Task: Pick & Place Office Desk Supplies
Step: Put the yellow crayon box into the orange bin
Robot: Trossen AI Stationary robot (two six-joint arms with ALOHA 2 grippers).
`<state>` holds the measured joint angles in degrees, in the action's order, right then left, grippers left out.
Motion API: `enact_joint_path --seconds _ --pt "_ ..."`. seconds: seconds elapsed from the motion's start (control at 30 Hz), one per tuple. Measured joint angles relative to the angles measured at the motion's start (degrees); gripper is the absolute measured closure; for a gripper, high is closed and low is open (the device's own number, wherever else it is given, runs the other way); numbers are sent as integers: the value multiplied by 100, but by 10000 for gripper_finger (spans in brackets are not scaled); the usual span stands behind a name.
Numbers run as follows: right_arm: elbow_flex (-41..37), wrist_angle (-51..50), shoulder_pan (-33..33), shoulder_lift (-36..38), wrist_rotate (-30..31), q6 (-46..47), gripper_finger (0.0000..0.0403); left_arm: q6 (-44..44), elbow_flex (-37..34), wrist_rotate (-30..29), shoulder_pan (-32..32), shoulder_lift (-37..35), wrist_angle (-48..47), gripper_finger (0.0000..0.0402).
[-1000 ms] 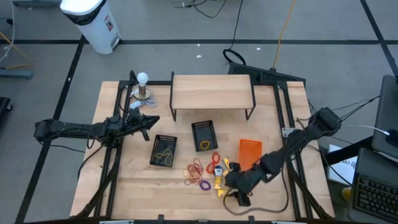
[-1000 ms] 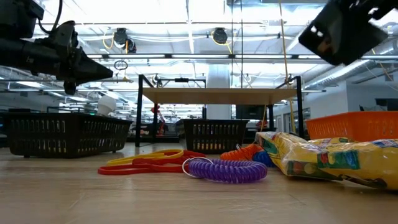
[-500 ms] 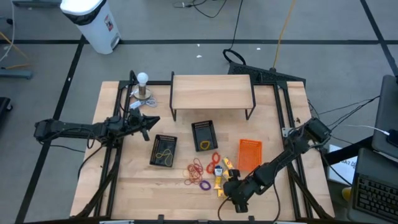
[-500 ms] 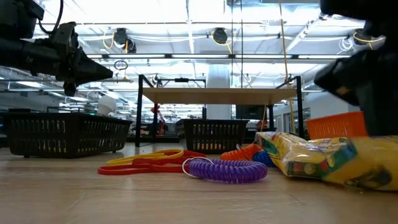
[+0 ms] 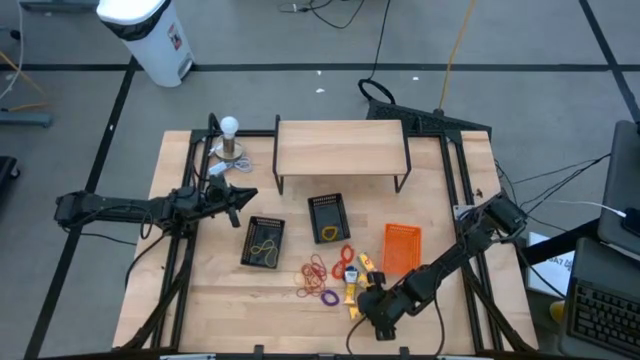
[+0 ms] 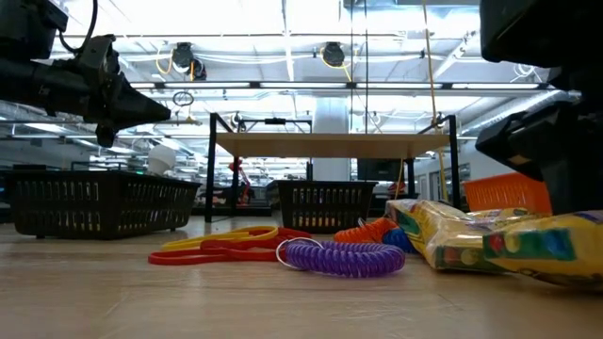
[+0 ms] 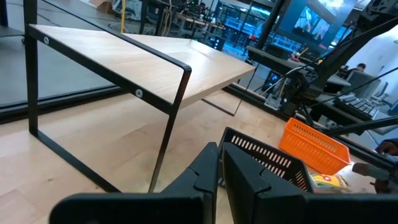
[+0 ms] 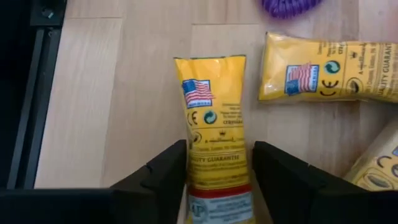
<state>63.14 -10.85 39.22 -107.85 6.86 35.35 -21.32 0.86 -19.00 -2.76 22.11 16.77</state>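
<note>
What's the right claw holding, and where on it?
Nothing gripped yet. The right claw straddles the middle of a yellow packet, fingers either side; contact can't be told. Left claw is shut, empty.

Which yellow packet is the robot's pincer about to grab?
The yellow packet lying lengthwise between the right pincer's two dark fingers. The other packet lies crosswise, farther off, beside the purple coil.
</note>
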Motion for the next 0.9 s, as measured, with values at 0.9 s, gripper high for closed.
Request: enact_joint_path --seconds 0.9 --pt "-168 1012 -87 4267 508 -3235 347 63 0 -59 0 0 -26 378"
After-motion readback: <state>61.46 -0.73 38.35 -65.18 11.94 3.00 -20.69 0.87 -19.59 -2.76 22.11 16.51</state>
